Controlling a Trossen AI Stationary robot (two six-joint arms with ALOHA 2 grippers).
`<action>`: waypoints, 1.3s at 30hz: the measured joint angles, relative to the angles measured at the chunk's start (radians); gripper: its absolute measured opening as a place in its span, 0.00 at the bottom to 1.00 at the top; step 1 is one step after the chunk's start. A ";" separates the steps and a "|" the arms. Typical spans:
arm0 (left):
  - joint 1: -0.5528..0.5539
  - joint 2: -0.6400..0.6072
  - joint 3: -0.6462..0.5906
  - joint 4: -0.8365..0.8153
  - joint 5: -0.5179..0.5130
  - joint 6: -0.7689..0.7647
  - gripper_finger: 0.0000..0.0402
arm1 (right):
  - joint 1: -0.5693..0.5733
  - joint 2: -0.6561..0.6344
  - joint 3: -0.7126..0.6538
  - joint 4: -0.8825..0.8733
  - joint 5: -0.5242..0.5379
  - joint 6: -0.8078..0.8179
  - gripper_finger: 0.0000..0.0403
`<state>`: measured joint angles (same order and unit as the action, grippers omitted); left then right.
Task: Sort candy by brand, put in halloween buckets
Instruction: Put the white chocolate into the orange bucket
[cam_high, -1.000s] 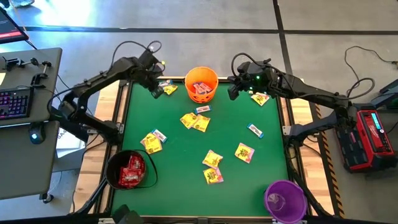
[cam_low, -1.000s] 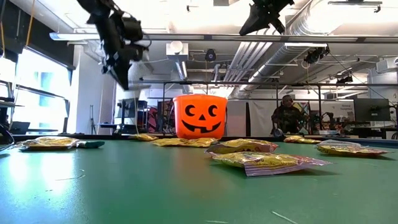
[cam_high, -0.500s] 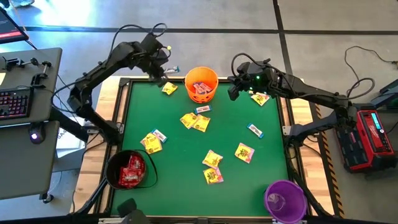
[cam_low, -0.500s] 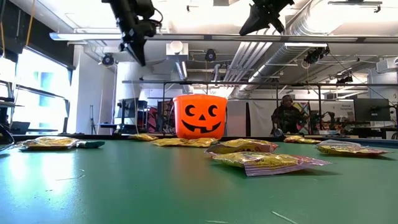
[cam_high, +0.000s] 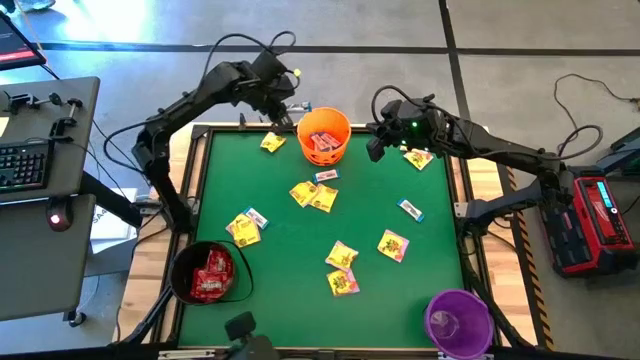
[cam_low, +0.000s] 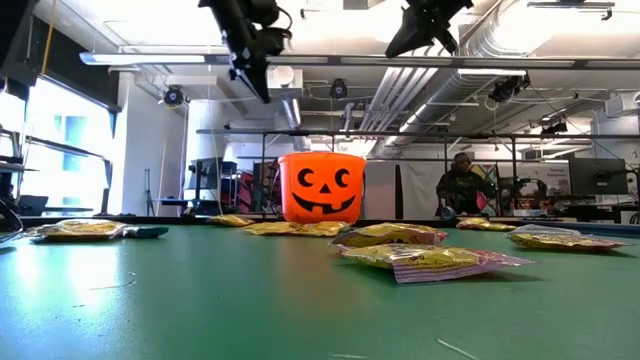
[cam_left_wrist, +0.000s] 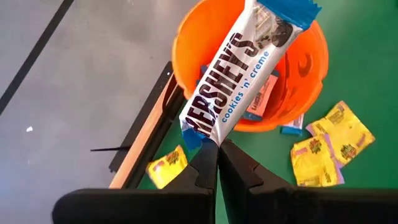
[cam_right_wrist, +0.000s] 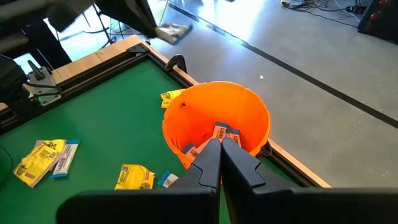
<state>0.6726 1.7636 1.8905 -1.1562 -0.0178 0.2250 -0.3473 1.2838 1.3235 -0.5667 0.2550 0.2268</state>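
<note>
Overhead, the desk carries three buckets: a black one at the near left corner, an orange one at the far edge, and a purple one at the near right corner. The black bucket holds red packets, heaped so that they cannot be counted. The orange bucket holds several pink-and-white bars, partly hidden behind the bar in front of the left wrist camera. What lies in the purple bucket is hard to make out.

The left end effector hangs beyond the desk's far edge, just left of the orange bucket. Its fingers are pinched narrow on one end of a white-and-blue bar, whose far end is cut off by the frame. In the low view this end effector hangs high, and the bar cannot be made out there.

Loose on the green lie about nine yellow packets and three white-and-blue bars; some overlap, so the counts are unsure.

The right end effector hovers just right of the orange bucket, its fingers closed together on nothing.
</note>
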 joint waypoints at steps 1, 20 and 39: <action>-0.009 0.014 0.008 0.002 -0.005 -0.003 0.00 | 0.000 0.000 0.000 -0.002 0.000 0.000 0.00; -0.112 0.296 0.126 0.069 0.095 -0.060 0.00 | 0.000 0.014 0.000 -0.023 0.001 0.005 0.00; -0.076 0.433 0.121 0.137 0.095 -0.139 0.01 | 0.000 0.113 0.000 -0.046 0.000 0.027 0.00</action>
<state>0.5962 2.1967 2.0119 -1.0196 0.0769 0.0856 -0.3470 1.3972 1.3235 -0.6131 0.2554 0.2535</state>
